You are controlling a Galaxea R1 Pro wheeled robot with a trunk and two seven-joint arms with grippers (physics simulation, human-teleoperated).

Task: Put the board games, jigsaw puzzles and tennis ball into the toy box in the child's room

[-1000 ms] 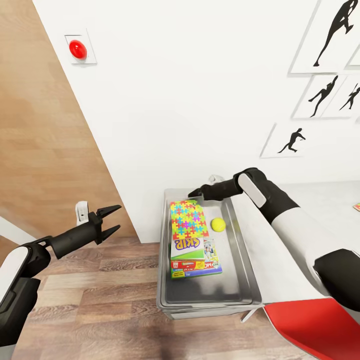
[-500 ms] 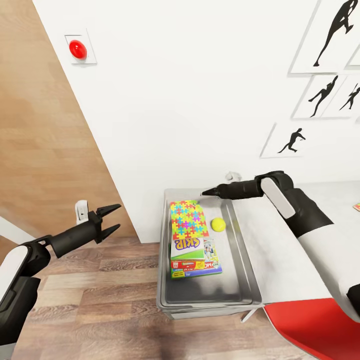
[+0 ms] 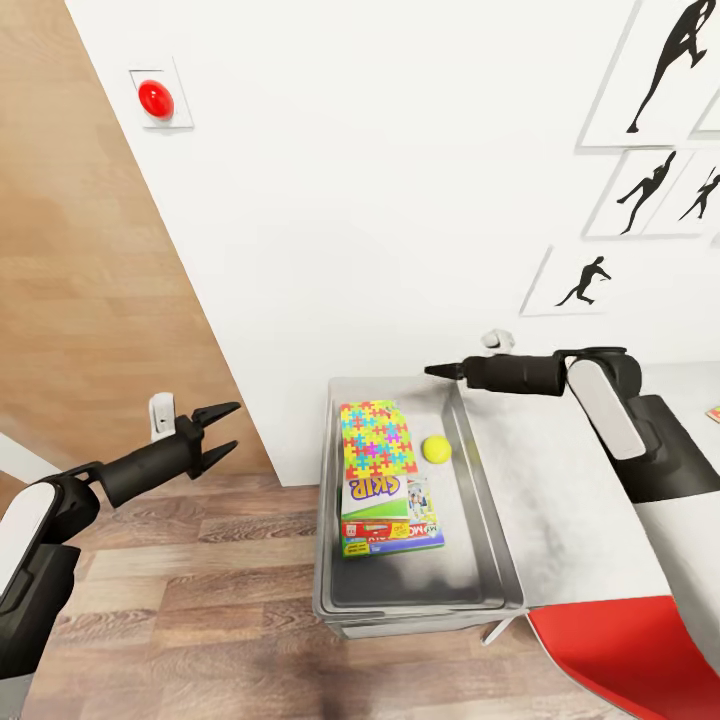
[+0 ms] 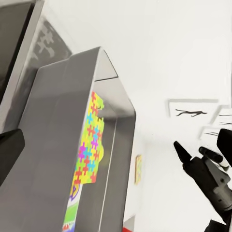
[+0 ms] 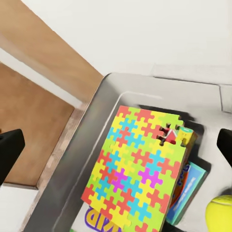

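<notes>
We have the pale grey lidless plastic toy box (image 3: 420,590) low in the middle of the head view, sitting at the left end of the pale grey tabletop (image 3: 560,500). Inside it lies a stack of flat colourful board game boxes (image 3: 392,520), with a thin multicoloured jigsaw puzzle square (image 3: 377,440) resting on top, and the small yellow-green tennis ball (image 3: 436,449) just beside the stack on the box floor. At the far right edge of the frame a sliver of another multicoloured flat piece (image 3: 714,413) lies on the tabletop; we judge it to be the second puzzle, not yet put away.

Our right pincer (image 3: 440,371) hangs above the far rim of the box, right of centre in the frame, and grips nothing; in the head view its tips look drawn together to a point, though the right wrist view shows them at opposite edges of the picture, so we cannot tell how wide it stands. Our left pincer (image 3: 222,430) hovers at middle left over the wood-plank floor (image 3: 200,600), released and empty.

What could go wrong, as we judge it: the puzzle sits skewed on the stack, so a careless sweep of the right arm could nudge it or set the ball rolling. Reaching for the last thin piece may be awkward, since it lies flat against the tabletop, and the red chair (image 3: 630,660) at lower right crowds the approach.
</notes>
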